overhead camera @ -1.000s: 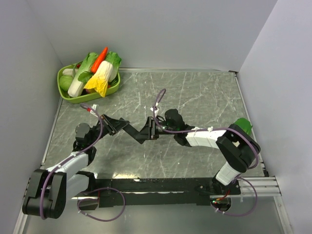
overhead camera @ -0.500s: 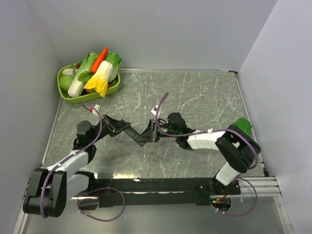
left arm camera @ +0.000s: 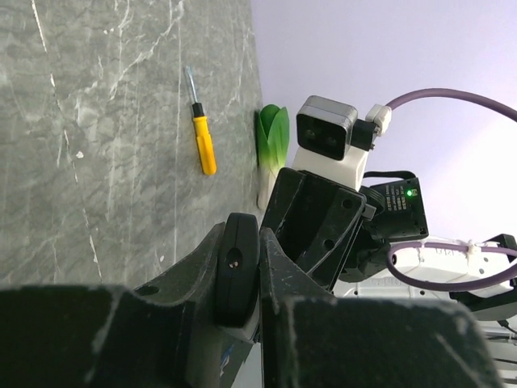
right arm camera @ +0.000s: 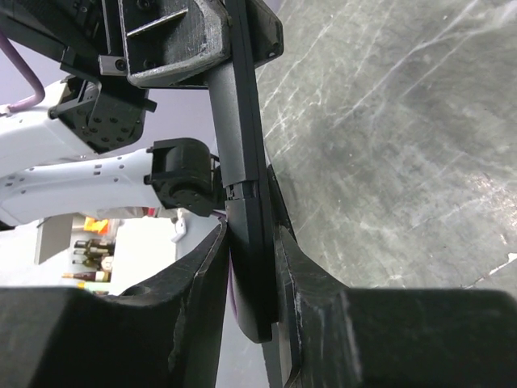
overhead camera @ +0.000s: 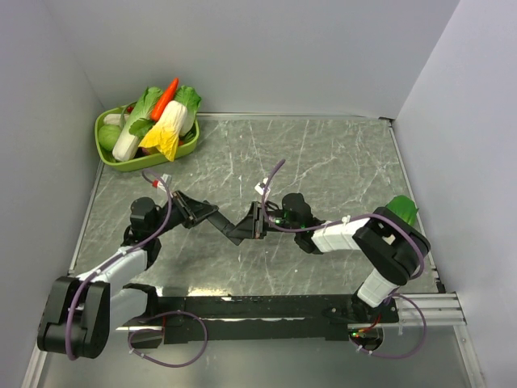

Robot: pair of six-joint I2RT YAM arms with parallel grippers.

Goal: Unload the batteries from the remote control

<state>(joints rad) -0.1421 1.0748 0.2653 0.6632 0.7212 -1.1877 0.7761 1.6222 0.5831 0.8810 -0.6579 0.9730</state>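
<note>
Slim flat black plastic remote control (right arm camera: 241,145) held above grey marbled worktop (overhead camera: 339,162), long axis left to right, left end clamped in left pincer (left arm camera: 258,275), right end pinched in right pincer (right arm camera: 250,242)

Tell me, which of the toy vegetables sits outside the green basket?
The green leafy one at the right edge of the table; all the others are heaped together in the basket in the far left corner.

Remote control (overhead camera: 237,229): slim, flat, plain black plastic bar.
Pose: held in the air, narrow edge toward the right wrist camera.
Hold: one end in left gripper (overhead camera: 214,217), other end pinched by right gripper (overhead camera: 257,223).
</note>
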